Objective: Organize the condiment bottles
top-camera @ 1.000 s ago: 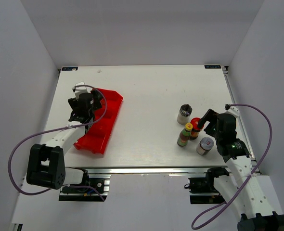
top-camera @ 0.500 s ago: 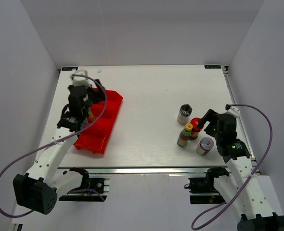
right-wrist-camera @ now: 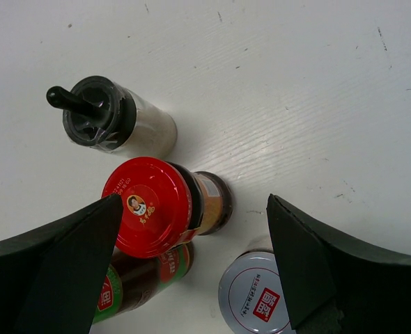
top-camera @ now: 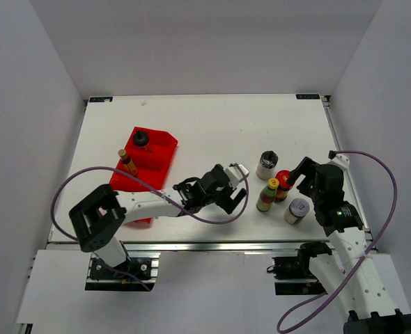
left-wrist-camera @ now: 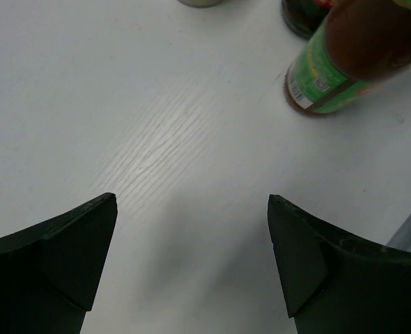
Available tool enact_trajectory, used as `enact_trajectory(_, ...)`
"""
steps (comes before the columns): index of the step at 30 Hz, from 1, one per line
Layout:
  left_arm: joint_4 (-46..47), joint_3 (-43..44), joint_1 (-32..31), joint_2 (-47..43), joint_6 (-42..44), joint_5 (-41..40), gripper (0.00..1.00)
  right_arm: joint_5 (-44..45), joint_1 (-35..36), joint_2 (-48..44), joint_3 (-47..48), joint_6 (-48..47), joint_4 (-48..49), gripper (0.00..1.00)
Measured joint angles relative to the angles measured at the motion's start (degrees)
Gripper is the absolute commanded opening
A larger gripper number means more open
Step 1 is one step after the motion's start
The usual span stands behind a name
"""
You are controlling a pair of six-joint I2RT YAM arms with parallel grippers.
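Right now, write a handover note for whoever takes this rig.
Left gripper: open, empty, low over the table, close to the yellow-cap bottle.
Right gripper: open, above the red-cap bottle, gripping nothing.
Done: two bottles are in the tray, a black-cap one and a brown-cap one.
Left: four on the table at right, namely yellow-cap, red-cap, black-cap jar and white-cap jar.
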Motion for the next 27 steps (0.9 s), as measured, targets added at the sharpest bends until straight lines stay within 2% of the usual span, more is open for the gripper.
enact_trajectory(7, 10.0, 1.7, -3.5, 8.1, 0.1, 3.7, 0.98, 0.2, 0.0, -1.0, 0.0, 0.0, 0.0, 0.89)
enact_trajectory(13, 17.6, 7.0, -7.3, 15.1, 0.0, 4.7, 0.98, 0.2, 0.0, -1.1, 0.0, 0.0, 0.0, 0.89)
enact_trajectory(21, 21.5, 10.9, -8.1, 19.2, -0.1, 6.1, 0.98, 0.2, 0.0, -1.8, 0.0, 0.0, 0.0, 0.89)
enact_trajectory(27, 23.8, 12.7, -8.5, 20.0, -0.1, 2.9, 0.98, 0.2, 0.0, -2.3, 0.0, 0.0, 0.0, 0.89)
